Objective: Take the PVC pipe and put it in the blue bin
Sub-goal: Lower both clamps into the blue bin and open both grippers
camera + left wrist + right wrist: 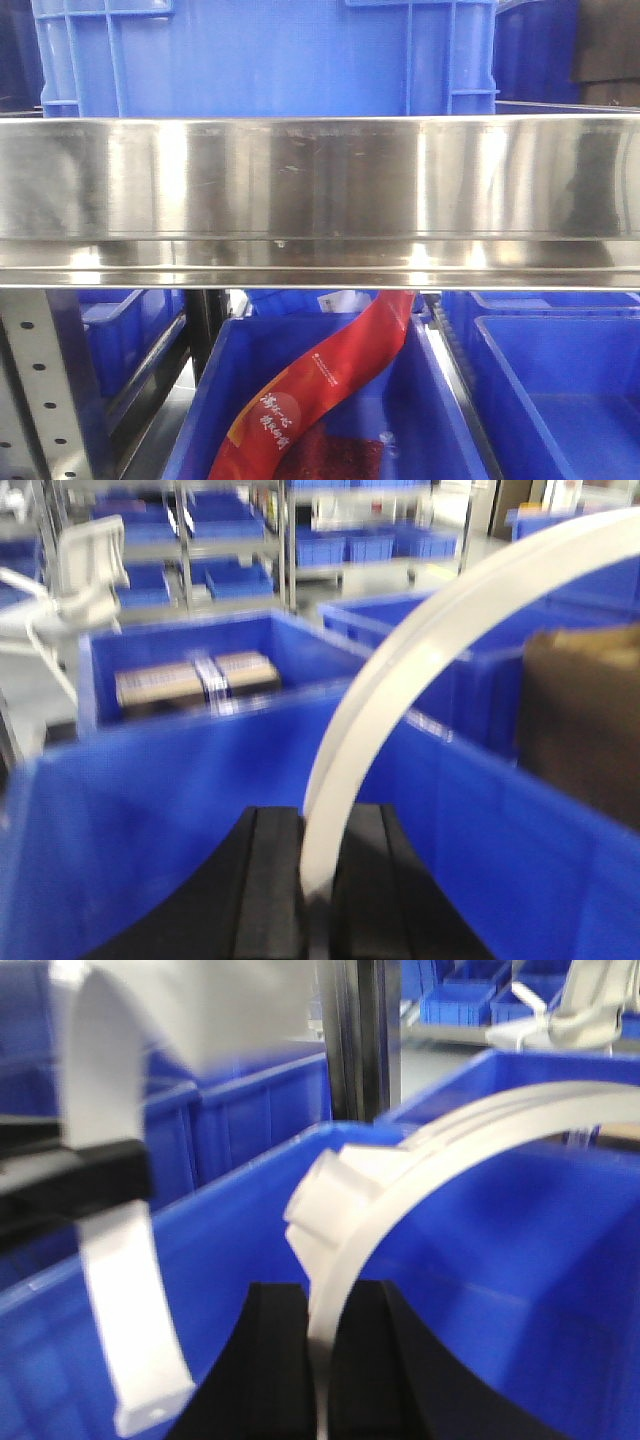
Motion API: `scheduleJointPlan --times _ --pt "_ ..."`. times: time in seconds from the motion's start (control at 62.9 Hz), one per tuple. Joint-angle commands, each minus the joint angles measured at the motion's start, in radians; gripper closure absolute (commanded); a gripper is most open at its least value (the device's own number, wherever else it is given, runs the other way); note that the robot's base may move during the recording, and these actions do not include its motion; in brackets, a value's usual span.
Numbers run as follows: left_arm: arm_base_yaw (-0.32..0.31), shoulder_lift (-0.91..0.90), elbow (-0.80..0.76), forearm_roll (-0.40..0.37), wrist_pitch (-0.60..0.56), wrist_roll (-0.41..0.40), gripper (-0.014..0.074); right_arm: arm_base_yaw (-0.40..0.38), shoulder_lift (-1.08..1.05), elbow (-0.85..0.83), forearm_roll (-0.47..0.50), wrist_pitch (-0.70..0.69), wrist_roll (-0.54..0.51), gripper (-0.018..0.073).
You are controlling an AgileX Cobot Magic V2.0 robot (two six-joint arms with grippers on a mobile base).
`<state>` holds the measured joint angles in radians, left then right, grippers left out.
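2 curved white PVC pipes (400,680); left gripper (318,880) and right gripper (320,1360) each clamp 1.

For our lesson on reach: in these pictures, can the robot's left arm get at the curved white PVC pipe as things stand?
Probably yes. In the left wrist view the left claw is already shut on the curved white PVC pipe, with nothing between its black fingers and the strip. The blue plastic bin lies just beyond.
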<state>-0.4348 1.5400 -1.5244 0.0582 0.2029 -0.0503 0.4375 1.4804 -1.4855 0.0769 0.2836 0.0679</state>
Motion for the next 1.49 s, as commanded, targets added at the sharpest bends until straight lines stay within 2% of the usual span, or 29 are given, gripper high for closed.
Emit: scheduleJointPlan --times 0.0,0.127,0.159,0.254,0.302,0.366,0.509,0.62,0.716,0.827,0.859,1.018,1.113,1.224,1.336,1.479 --pt "-0.005 0.013 -0.016 -0.009 0.0 0.003 0.0677 0.002 0.006 -0.014 0.005 0.012 -0.008 0.0685" --pt "-0.005 0.015 -0.016 -0.009 0.017 0.003 0.0507 0.002 0.014 -0.014 0.005 0.047 -0.008 0.0497" --pt "-0.005 0.015 -0.016 -0.009 0.017 0.003 0.0447 0.002 0.017 -0.014 0.005 0.055 -0.008 0.0399" --pt "-0.005 0.015 -0.016 -0.009 0.019 0.003 0.0319 0.002 0.023 -0.014 0.005 0.06 -0.008 0.0214" --pt "-0.005 0.015 -0.016 -0.009 0.019 0.003 0.0274 0.002 0.023 -0.014 0.005 0.06 -0.008 0.0141" --pt "-0.005 0.015 -0.016 -0.009 0.019 0.003 0.0251 0.002 0.023 -0.016 0.005 0.06 -0.008 0.0102" --pt "-0.005 0.01 -0.016 -0.009 0.019 0.003 0.0258 0.002 0.021 -0.03 0.005 0.061 -0.008 0.0154" --pt "-0.009 -0.024 -0.016 -0.009 0.019 0.003 0.0278 0.002 0.015 -0.057 0.014 0.085 -0.008 0.0288" --pt "-0.009 -0.048 -0.016 -0.009 0.026 0.003 0.0406 0.002 0.013 -0.064 0.014 0.09 -0.008 0.049" --pt "-0.001 -0.052 -0.016 -0.002 0.053 0.003 0.0659 -0.003 0.027 -0.064 -0.003 0.097 -0.008 0.073" --pt "-0.001 -0.05 -0.016 -0.002 0.07 0.003 0.0706 -0.008 0.03 -0.066 -0.003 0.107 -0.008 0.0727" --pt "-0.001 -0.073 -0.016 -0.012 0.157 0.003 0.0707 -0.008 0.006 -0.066 0.02 0.232 -0.008 0.0727" --pt "-0.001 -0.122 -0.001 -0.058 0.164 0.003 0.0707 -0.008 -0.035 -0.064 0.02 0.259 -0.008 0.0727" --pt "-0.007 -0.2 0.053 -0.073 0.146 0.003 0.0707 -0.008 -0.091 -0.064 0.02 0.256 -0.008 0.0727" --pt "-0.007 -0.288 0.152 -0.073 0.11 0.003 0.0707 -0.004 -0.158 0.005 0.016 0.175 -0.008 0.0727" --pt "-0.007 -0.423 0.38 -0.074 -0.063 0.0 0.0707 -0.004 -0.268 0.226 0.014 -0.052 -0.016 0.0727"
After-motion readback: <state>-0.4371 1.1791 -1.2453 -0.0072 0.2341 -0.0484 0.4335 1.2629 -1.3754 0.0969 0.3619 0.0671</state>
